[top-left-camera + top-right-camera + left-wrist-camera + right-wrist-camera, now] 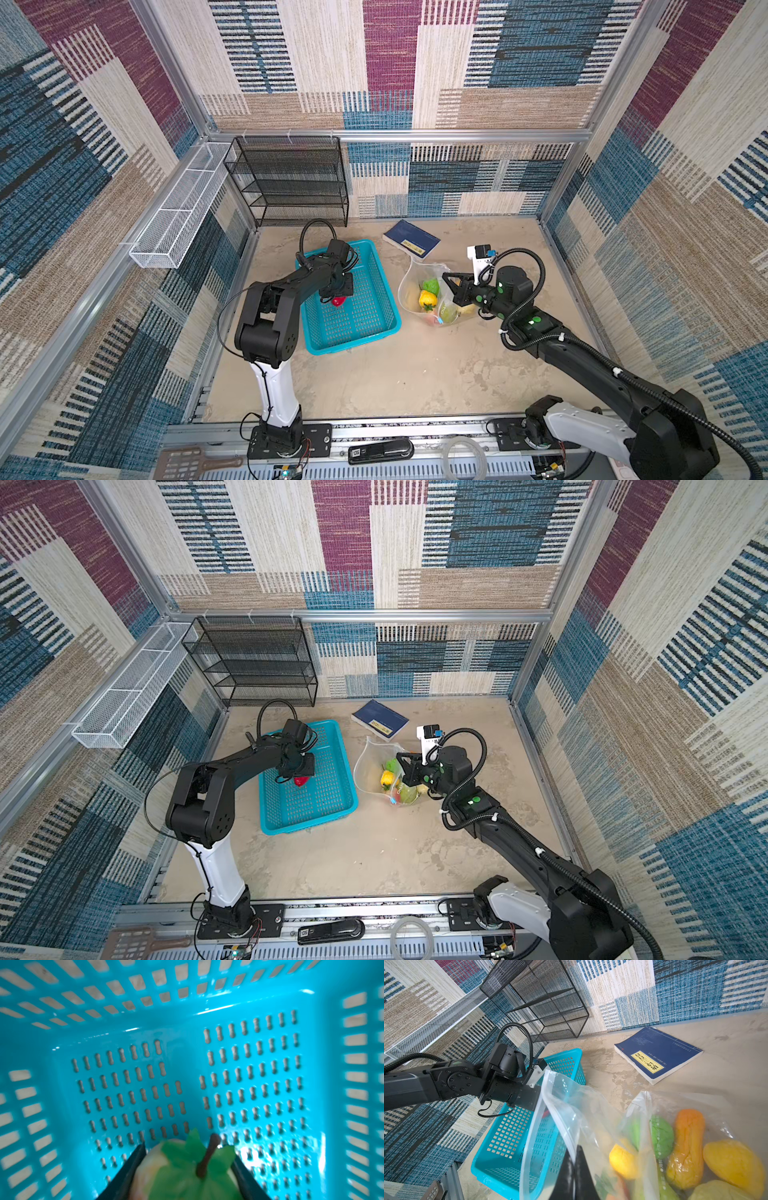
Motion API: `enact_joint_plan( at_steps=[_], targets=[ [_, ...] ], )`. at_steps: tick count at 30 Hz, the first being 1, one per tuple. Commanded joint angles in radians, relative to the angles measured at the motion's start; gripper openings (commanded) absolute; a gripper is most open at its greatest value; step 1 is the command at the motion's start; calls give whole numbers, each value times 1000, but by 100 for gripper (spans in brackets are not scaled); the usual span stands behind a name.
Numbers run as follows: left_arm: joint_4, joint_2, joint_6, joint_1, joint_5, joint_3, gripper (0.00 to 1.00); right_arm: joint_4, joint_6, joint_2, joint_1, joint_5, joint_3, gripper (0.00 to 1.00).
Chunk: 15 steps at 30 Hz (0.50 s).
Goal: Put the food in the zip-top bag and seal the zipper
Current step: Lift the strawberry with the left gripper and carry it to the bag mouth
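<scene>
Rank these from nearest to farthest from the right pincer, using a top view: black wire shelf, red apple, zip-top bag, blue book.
1. zip-top bag: its edge is pinched in the right pincer.
2. blue book: just behind the bag, toward the back wall.
3. red apple: across to the left, inside the teal basket.
4. black wire shelf: back-left corner.

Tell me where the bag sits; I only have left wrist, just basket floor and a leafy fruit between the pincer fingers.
Observer: The zip-top bag lies on the table, just right of the teal basket.
Operator: Mouth open?
Observer: Yes, the right pincer is shut on its mouth edge, holding it up and agape.
Operator: Anything inside?
Observer: Yes: a yellow piece, a green ball and an orange piece, among others.
</scene>
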Motion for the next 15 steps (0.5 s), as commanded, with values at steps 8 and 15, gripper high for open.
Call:
enact_joint_plan(
  at_steps=[8, 15],
  targets=[
    [5, -232, -9, -56, 54, -78, 53, 26, 12, -2, 1, 8, -4, 0],
    [128, -411, -25, -170, 228, -162, 53, 44, 30, 5, 1, 16, -10, 0]
  ],
)
